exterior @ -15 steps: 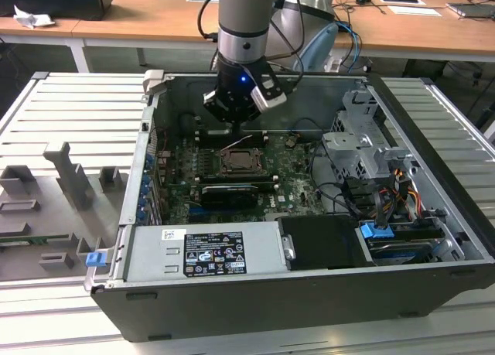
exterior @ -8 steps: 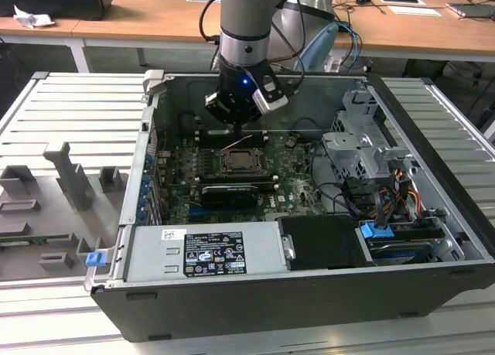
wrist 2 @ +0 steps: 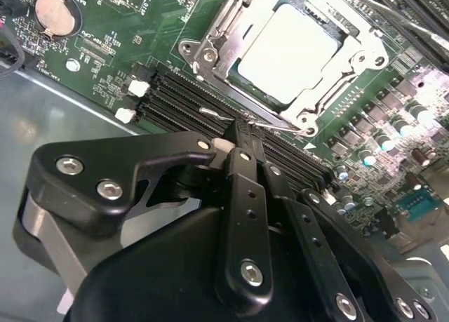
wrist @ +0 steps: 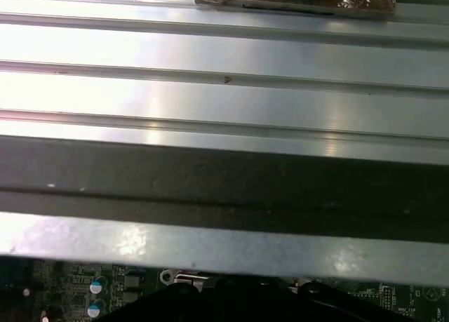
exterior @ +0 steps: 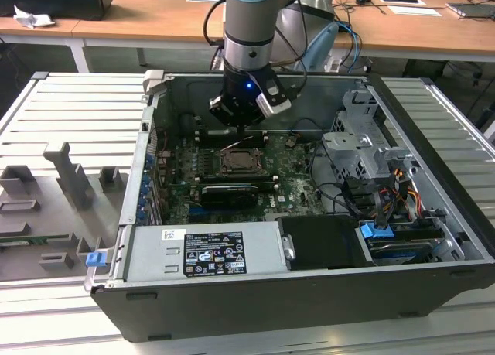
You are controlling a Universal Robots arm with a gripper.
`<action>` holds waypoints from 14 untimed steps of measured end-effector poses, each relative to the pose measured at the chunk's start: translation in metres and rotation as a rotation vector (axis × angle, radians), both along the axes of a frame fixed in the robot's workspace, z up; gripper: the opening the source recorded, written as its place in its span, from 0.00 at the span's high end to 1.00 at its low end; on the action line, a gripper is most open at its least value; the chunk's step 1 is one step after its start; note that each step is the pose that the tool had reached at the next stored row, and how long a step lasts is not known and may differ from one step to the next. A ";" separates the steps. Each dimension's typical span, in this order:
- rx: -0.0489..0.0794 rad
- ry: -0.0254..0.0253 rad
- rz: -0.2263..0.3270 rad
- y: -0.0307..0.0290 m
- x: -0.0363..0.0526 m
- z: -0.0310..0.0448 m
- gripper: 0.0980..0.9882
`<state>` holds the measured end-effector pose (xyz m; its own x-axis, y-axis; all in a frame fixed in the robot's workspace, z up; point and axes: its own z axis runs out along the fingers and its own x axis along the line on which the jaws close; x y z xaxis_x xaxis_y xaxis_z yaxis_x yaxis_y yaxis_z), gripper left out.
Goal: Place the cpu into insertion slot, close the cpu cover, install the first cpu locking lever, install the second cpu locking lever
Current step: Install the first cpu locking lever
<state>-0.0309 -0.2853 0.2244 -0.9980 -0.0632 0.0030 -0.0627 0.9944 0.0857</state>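
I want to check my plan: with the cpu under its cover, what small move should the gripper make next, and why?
Probably press the thin locking lever down a little. The shut gripper sits right at this lever, the cpu lies in the socket with the cpu cover down around it, and I cannot tell whether the lever is hooked yet.

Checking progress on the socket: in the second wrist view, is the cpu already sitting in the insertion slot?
Yes, the cpu lies flat inside the insertion slot, framed by the cpu cover.

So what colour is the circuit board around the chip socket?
Green circuit board, clearest in the second wrist view.
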 end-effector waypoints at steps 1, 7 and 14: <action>0.000 0.0000 0.000 0.0002 0.0005 -0.0010 0.99; 0.000 -0.0001 0.002 0.0008 0.0089 -0.0053 0.99; 0.000 0.0000 0.002 0.0009 0.0142 -0.0113 0.99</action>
<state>-0.0167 -0.2844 0.2131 -0.9979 -0.0649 0.0030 -0.0644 0.9942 0.0857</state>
